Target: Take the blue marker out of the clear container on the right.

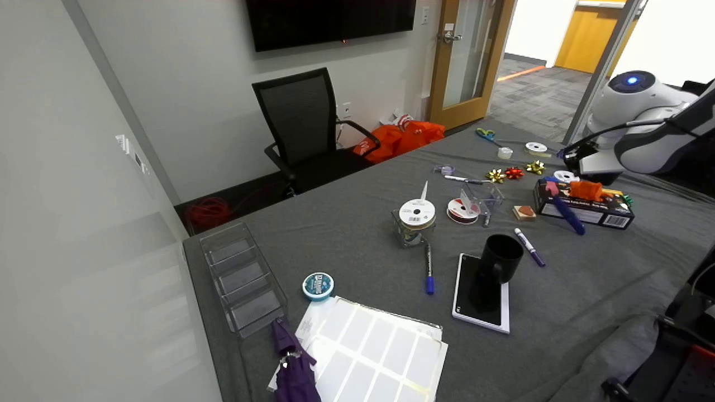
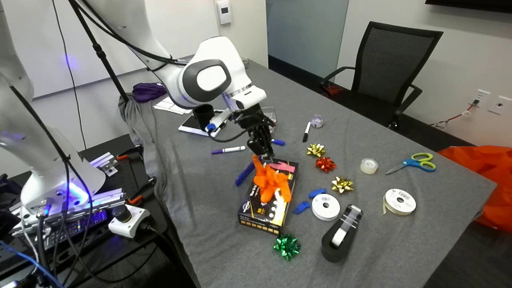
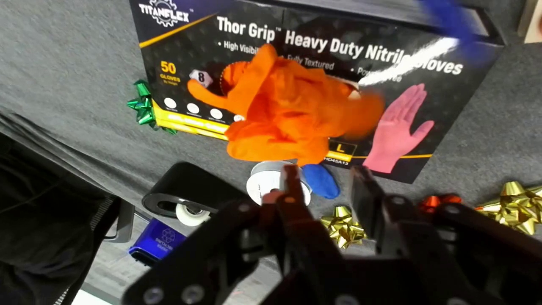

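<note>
Reading progress from my tool (image 3: 327, 178) outward. Fingers (image 3: 293, 190) parted, nothing btwn them. Wrist view: they point at the glove box (image 3: 322, 46) w/ an orange item (image 3: 292, 110) on it, so I'd judge I'm not lined up on a pickup. Grasp: not made.

Next out, in an exterior view: a blue end (image 2: 278, 142), prob. marker cap, shows just past the tool. Rest hidden; can't tell if it's in a container or only near one.

Farther, in an exterior view: clear container (image 1: 489, 200) on the counter (image 1: 357, 234), red ribbon spool (image 1: 459, 212) beside it. Prob. the one meant. Contents too small to read from here.

Farther again: blue-capped marker (image 1: 429, 269) lying flat on the counter, near a 2nd clear box (image 1: 402, 233) w/ a white spool (image 1: 417, 213) in or on it. Marker looks outside that box. Can't confirm it's the target, or the same one as the blue end.

Status est.: if the blue end is my target, all's left: reach, grip, lift-out, set-down. If it's the loose marker, it's already out & job's basically done. I lean to the former, low conf.
</note>
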### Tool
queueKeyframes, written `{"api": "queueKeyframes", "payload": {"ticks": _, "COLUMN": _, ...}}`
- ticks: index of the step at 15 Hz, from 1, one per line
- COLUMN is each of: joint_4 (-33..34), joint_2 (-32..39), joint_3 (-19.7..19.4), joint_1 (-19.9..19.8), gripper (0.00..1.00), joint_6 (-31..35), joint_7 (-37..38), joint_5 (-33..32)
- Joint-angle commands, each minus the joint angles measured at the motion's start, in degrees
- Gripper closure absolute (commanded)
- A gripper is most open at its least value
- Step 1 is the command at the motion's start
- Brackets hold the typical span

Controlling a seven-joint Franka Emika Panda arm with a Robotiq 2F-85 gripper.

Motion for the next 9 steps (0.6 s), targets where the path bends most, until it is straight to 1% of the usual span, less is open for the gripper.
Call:
{"api": "queueKeyframes", "payload": {"ticks": 1, "joint_4": 0.4, "joint_2": 3.0, "joint_3": -2.9, "joint_1": 0.8, "gripper": 0.34, "joint_6": 6.5, "joint_7": -2.4, "joint_5": -0.3}}
{"api": "queueKeyframes", "payload": {"ticks": 2, "joint_4": 0.5, "joint_2": 3.7, "joint_3": -3.6, "joint_1": 1.3, "gripper": 0.26, "joint_6": 7.8, "joint_7": -2.9, "joint_5": 0.3}}
{"api": "queueKeyframes", "payload": {"ticks": 3, "joint_4": 0.6, "joint_2": 3.9, "joint_3": -2.6, "joint_1": -0.1, "gripper": 0.2, "joint_6": 8.5, "joint_7": -1.4, "joint_5": -1.7}}
{"api": "queueKeyframes", "payload": {"ticks": 5, "joint_4": 0.5, "joint_2": 4.5, "joint_3": -2.7, "joint_1": 0.0, "gripper": 0.06, "joint_6": 9.6, "joint_7": -1.5, "joint_5": -1.4}}
{"api": "queueKeyframes", "payload": {"ticks": 6, "joint_4": 0.3, "joint_2": 4.3, "joint_3": -1.9, "joint_1": -0.5, "gripper": 0.01, "joint_6": 9.4, "joint_7": -2.2, "joint_5": -0.6}}
{"api": "queueKeyframes", "payload": {"ticks": 7, "joint_4": 0.1, "joint_2": 4.0, "joint_3": -1.3, "joint_1": -0.7, "gripper": 0.0, "joint_6": 8.6, "joint_7": -2.6, "joint_5": -0.2}}
{"api": "queueKeyframes", "payload": {"ticks": 9, "joint_4": -0.9, "joint_2": 2.4, "joint_3": 1.1, "joint_1": -1.6, "gripper": 0.0, "joint_6": 5.4, "joint_7": -4.2, "joint_5": 1.8}}
